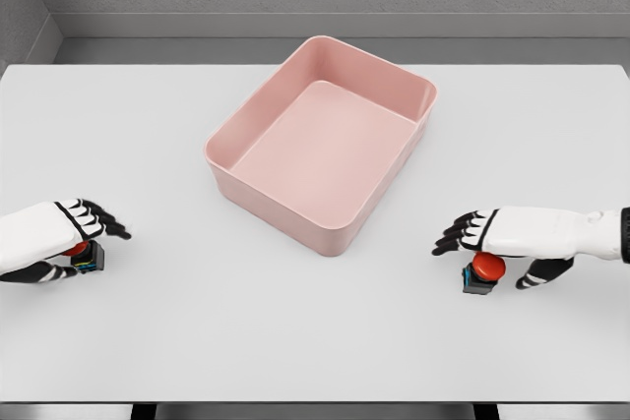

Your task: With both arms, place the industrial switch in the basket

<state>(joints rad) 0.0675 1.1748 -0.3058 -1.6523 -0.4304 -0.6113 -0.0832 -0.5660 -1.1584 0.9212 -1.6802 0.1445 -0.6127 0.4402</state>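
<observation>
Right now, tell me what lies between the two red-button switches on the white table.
Head view: only bare white table lies between the left switch and right switch; the pink plastic basket sits further back.

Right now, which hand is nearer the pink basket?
Right, though only slightly. The right hand hovers over a red-button switch off the pink basket's near right corner. The left hand covers the other switch farther out, by the table's left edge.
</observation>
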